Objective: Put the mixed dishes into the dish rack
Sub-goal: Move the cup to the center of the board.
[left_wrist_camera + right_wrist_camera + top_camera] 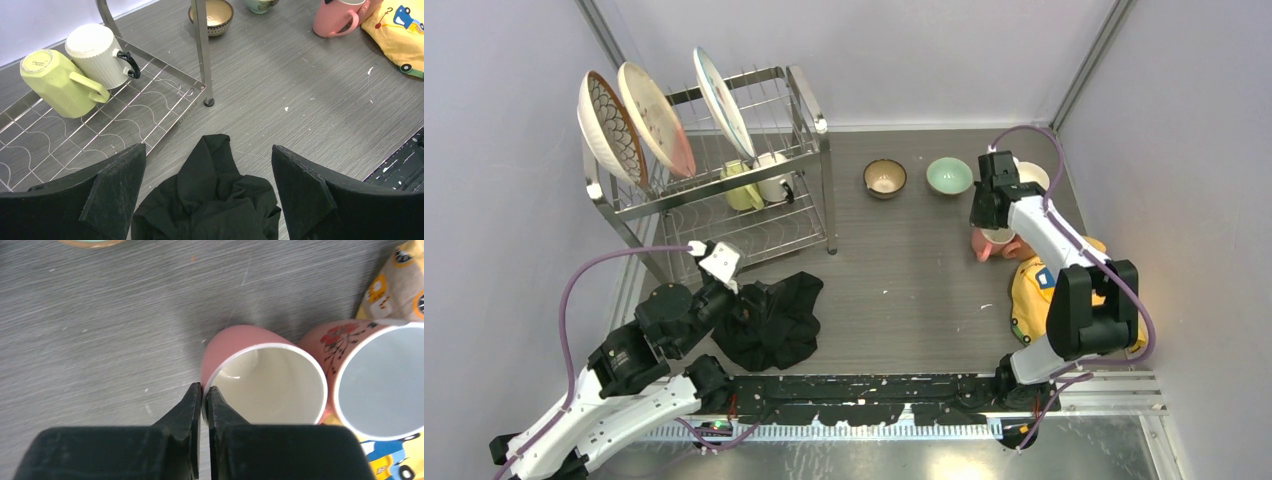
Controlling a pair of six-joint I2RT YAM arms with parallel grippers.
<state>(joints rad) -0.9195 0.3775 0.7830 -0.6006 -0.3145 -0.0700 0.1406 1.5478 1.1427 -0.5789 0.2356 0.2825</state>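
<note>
Pink mug point(265, 380): plain pink outside, cream inside, thin white rim; mouth faces up toward the right wrist camera.
Where it stands: on the grey table point(904, 290), right side, touching a flowered mug point(350, 340) and just beside the yellow cloth point(1029, 295).
Right gripper point(202, 390): fingers pinched nearly together at the mug's near-left rim. The wall seems to be caught between them, one finger inside and one outside, though the gap is too thin to be sure.
Left gripper point(208, 148): fingers spread wide, holding nothing, above the black cloth point(210, 205), just in front of the rack's corner leg.
Dish rack point(724, 182): silver wire, two tiers, far left of the table, well apart from the pink mug.
Top tier: three patterned plates point(656, 120) standing on edge.
Lower tier: yellow mug point(60, 82) and white mug point(97, 55) standing upside down, side by side.
Bowls: brown bowl point(885, 178) and mint-green bowl point(949, 176) upright on the table between rack and right gripper.
</note>
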